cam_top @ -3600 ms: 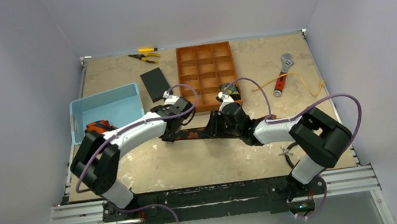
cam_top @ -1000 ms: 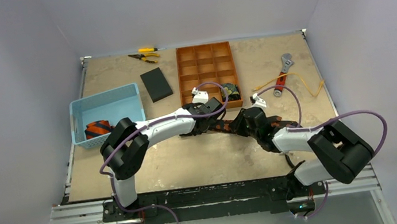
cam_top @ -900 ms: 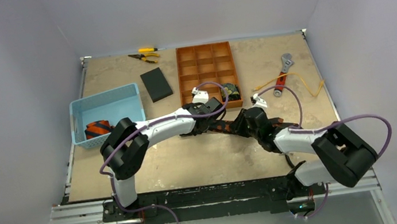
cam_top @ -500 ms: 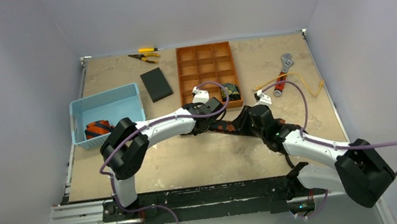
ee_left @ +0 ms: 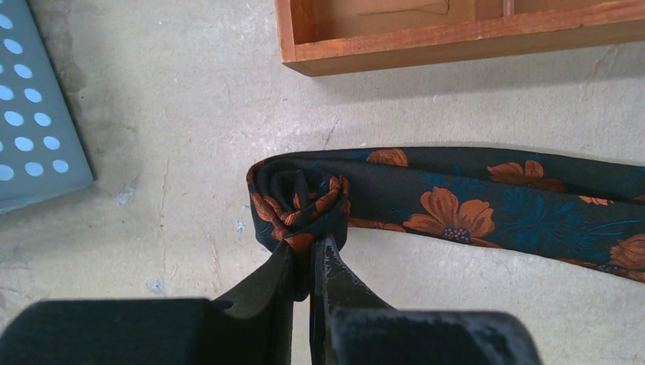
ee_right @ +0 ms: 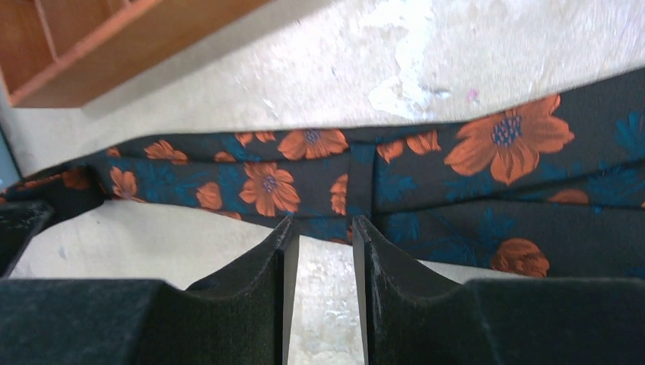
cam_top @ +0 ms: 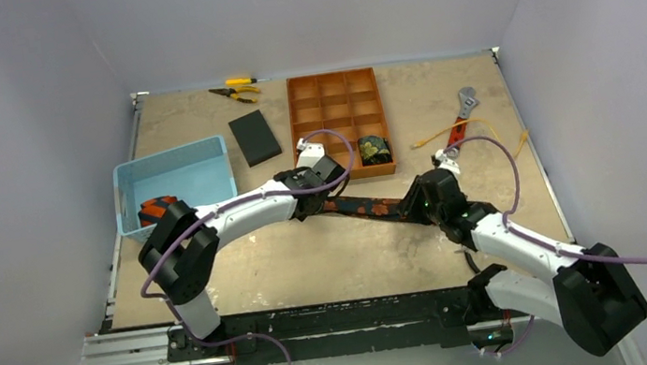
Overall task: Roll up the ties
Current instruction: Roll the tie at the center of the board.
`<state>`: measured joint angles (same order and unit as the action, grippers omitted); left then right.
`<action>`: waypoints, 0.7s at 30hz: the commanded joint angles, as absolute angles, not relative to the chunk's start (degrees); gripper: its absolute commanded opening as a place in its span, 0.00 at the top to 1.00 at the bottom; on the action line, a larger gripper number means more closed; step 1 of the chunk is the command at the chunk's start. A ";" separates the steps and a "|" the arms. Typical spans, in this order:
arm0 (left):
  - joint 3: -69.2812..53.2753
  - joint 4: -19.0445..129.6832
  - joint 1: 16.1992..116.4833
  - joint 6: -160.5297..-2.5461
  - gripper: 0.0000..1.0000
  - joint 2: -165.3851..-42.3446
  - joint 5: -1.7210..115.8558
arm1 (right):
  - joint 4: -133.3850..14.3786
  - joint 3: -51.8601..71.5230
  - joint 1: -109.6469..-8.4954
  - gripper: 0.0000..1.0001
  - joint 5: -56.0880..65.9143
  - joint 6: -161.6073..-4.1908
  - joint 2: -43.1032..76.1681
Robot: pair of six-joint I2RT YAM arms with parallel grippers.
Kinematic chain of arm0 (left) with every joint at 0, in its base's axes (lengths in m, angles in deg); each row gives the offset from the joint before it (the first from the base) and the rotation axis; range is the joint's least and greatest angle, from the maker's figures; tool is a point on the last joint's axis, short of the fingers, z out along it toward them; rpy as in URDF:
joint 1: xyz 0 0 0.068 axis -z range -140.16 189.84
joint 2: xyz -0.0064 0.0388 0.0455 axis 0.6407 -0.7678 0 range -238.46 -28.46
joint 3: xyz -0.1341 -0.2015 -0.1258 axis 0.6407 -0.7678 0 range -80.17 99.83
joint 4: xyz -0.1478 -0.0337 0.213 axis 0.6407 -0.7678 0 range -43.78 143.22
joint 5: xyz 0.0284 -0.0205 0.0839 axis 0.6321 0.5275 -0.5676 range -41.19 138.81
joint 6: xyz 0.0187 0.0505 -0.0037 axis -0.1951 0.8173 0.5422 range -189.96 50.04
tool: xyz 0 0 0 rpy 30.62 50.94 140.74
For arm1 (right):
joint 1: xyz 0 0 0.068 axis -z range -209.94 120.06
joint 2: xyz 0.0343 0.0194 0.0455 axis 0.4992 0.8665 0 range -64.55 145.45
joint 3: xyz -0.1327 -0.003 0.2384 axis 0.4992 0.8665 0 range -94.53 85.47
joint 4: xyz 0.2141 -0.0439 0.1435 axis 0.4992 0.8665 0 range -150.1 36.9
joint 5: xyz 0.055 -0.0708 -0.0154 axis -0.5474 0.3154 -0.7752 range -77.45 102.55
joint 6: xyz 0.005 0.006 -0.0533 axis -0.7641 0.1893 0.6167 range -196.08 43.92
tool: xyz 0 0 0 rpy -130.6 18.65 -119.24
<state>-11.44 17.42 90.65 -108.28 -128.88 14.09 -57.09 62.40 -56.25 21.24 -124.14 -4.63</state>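
Observation:
A dark tie with red-orange flowers lies stretched across the table between my grippers. My left gripper is shut on its small rolled end, pinching the roll's near edge, jaws tight together. My right gripper is open by a narrow gap, its tips at the near edge of the flat tie, with bare table showing between them. A rolled black tie with green-gold pattern sits in the orange tray's near right cell. A rolled navy tie with orange stripes lies in the blue basket.
The orange compartment tray stands at the back centre and shows in the left wrist view. The blue basket is at the left. A black pad, pliers, a wrench and a yellow cord lie around.
The floral tie was stretched out between the grippers; it still lies pulled out straight. My left gripper moved right with the rolled end, my right gripper moved right along the tie.

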 commanded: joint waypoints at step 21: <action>-15.81 24.42 90.50 -107.59 1.00 -127.72 15.93 | -51.90 52.97 -52.64 0.65 31.69 -124.81 12.22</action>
